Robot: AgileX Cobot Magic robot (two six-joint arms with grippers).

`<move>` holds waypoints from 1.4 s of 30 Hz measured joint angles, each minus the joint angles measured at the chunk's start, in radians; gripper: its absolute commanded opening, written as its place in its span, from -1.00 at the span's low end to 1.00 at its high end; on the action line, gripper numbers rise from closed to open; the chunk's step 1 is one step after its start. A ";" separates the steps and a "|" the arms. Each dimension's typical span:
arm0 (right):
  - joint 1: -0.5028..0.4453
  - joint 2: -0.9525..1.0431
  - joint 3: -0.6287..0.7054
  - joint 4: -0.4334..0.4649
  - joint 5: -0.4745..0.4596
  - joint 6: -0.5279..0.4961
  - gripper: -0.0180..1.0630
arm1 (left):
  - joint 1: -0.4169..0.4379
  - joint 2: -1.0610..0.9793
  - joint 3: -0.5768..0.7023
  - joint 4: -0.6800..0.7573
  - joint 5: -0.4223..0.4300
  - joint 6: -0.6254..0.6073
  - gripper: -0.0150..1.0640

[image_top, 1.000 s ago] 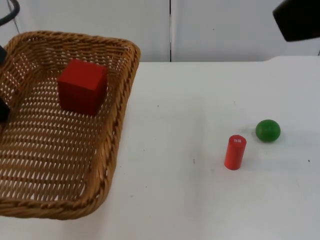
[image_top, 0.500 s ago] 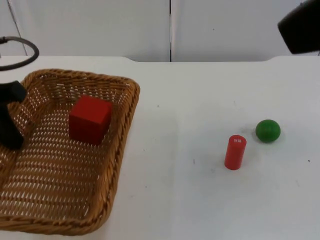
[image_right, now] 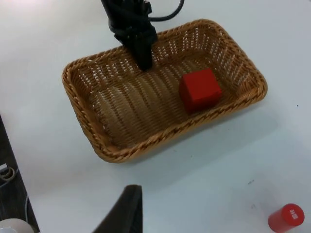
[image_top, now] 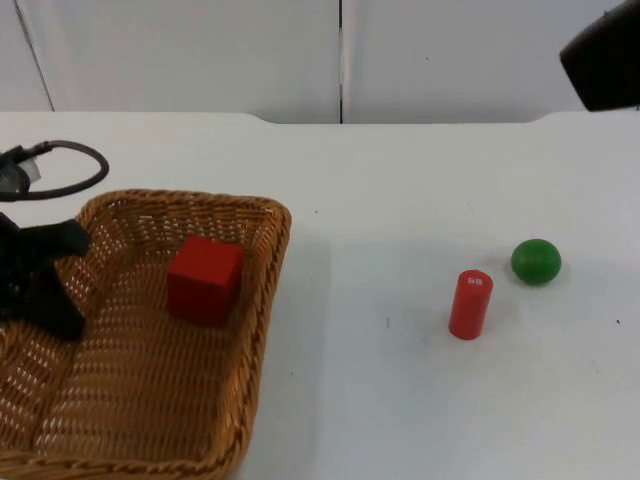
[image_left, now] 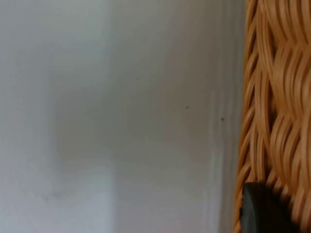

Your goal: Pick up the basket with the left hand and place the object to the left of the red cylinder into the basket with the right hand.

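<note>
Lower than it was a second ago, the basket (image_top: 150, 340) has come down toward the table (image_top: 380, 180) and sits smaller at the left of the top view, with the red cube (image_top: 204, 279) riding down inside it. Starting at the left, the left gripper (image_top: 45, 290) is closed on the basket's left rim; the left wrist view shows one dark fingertip (image_left: 262, 208) pressed against the wicker weave (image_left: 274, 97), and the right wrist view shows the black claw (image_right: 138, 41) clamped over the far wall of the basket (image_right: 165, 92). The cube (image_right: 199, 90), which was the object to the left of the red cylinder, already rests on the basket floor toward its right wall, so the placing looks done and the step in hand is probably setting the basket down. To do that well, the left arm should keep the basket level so the cube does not slide or tip out, lower until the base sits flat on the table, and only then let go. Further right stand the red cylinder (image_top: 470, 304), upright and well apart from the basket, and the green ball (image_top: 535, 261) just beyond it. The right gripper (image_top: 603, 68) waits raised at the upper right; whether its fingers are parted I cannot tell.
</note>
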 measured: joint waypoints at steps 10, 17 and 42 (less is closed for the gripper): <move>0.000 0.000 0.000 0.000 0.000 0.000 0.98 | 0.000 0.024 0.000 -0.013 -0.030 0.016 -0.98; 0.000 0.000 0.000 0.000 0.000 0.000 0.98 | 0.000 0.028 0.000 -0.054 -0.042 0.019 -0.98; 0.000 0.000 0.000 0.000 0.002 0.000 0.98 | 0.004 0.023 0.000 -0.026 -0.030 -0.020 0.57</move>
